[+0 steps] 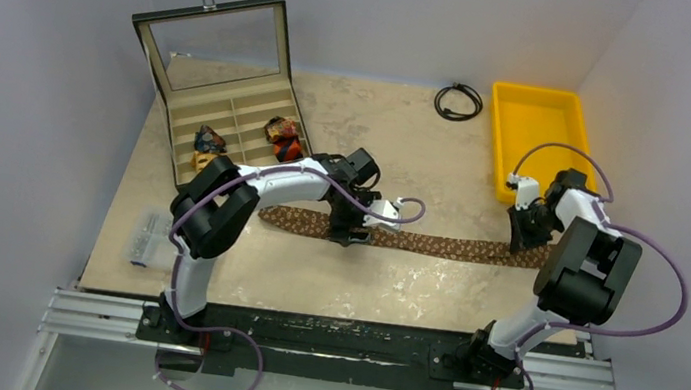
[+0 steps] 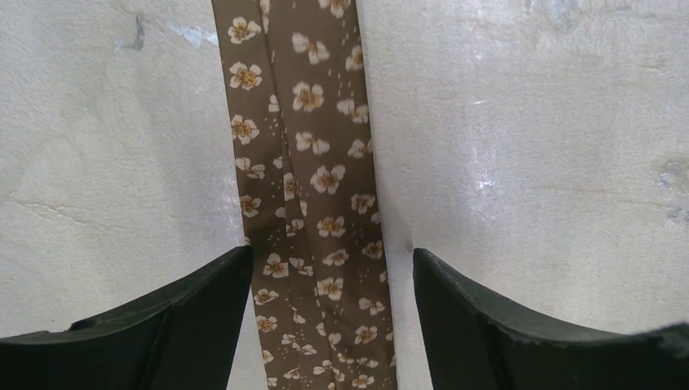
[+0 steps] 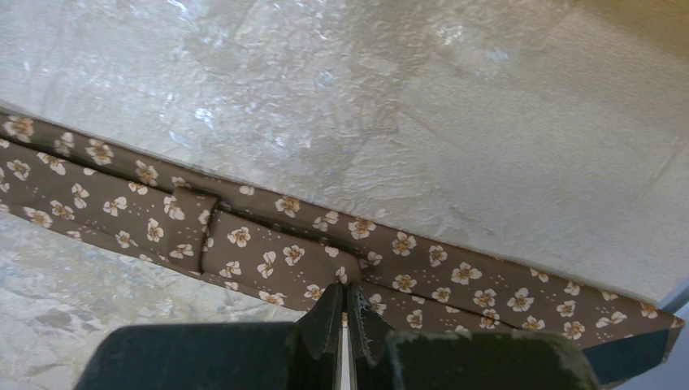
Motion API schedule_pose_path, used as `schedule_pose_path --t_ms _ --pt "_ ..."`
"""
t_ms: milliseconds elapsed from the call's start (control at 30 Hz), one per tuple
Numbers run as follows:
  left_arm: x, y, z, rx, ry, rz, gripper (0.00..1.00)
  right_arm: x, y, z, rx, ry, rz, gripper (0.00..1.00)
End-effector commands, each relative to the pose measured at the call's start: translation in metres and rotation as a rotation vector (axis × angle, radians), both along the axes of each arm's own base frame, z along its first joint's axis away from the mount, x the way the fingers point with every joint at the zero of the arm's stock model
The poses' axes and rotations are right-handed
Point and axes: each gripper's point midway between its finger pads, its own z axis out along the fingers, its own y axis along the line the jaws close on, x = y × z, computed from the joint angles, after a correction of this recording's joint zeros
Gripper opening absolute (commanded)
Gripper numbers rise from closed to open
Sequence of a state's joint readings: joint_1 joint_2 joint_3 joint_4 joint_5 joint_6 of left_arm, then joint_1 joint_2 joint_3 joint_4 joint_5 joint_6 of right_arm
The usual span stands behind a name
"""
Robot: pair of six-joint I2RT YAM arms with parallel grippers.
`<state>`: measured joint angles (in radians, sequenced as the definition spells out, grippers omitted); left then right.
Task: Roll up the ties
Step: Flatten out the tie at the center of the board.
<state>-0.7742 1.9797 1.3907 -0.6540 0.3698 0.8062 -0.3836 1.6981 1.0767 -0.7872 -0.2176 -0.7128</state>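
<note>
A brown tie (image 1: 436,244) with small white flowers lies flat and stretched left to right across the table. My left gripper (image 1: 349,231) hovers over its left part, open, its fingers either side of the tie (image 2: 317,187) without touching it. The left gripper (image 2: 331,268) holds nothing. My right gripper (image 1: 520,240) is at the tie's right end. In the right wrist view this gripper (image 3: 343,291) is shut, its tips pinching the pointed narrow end of the tie (image 3: 268,252) where it lies over the wider strip. Four rolled ties (image 1: 210,142) (image 1: 284,139) sit in the box.
An open compartment box (image 1: 233,100) with a glass lid stands at the back left. A yellow bin (image 1: 535,129) is at the back right, a black cable loop (image 1: 459,100) beside it. A clear plastic packet (image 1: 146,237) lies at the table's left edge.
</note>
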Motion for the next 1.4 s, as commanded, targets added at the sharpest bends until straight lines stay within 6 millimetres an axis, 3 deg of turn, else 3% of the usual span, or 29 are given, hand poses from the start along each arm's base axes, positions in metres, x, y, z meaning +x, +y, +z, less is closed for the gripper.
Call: schedule_pose_path --t_ms 0,400,633,833,1033,1200,1367 --pt "0.005 0.005 0.013 -0.022 -0.052 -0.023 0.73 0.01 -0.019 0.006 -0.074 -0.034 0.012 0.0" --pt "0.025 0.005 0.002 0.04 -0.133 -0.018 0.75 0.009 -0.031 -0.017 -0.097 0.001 0.003 0.0" --pt "0.017 -0.021 0.041 -0.106 -0.094 -0.053 0.79 0.011 -0.032 -0.02 -0.093 0.006 0.007 0.0" --pt "0.008 -0.028 0.024 -0.092 0.015 -0.057 0.88 0.009 -0.033 -0.02 -0.092 0.009 0.007 0.0" --pt "0.012 -0.028 0.011 -0.038 0.004 -0.021 0.87 0.007 -0.037 -0.021 -0.103 0.01 0.013 0.0" --pt "0.008 -0.025 -0.003 0.032 0.013 0.002 0.76 0.008 -0.042 -0.022 -0.109 0.012 0.018 0.0" --pt "-0.011 -0.028 0.0 0.004 0.076 -0.003 0.45 0.005 -0.046 -0.024 -0.119 0.02 0.029 0.0"
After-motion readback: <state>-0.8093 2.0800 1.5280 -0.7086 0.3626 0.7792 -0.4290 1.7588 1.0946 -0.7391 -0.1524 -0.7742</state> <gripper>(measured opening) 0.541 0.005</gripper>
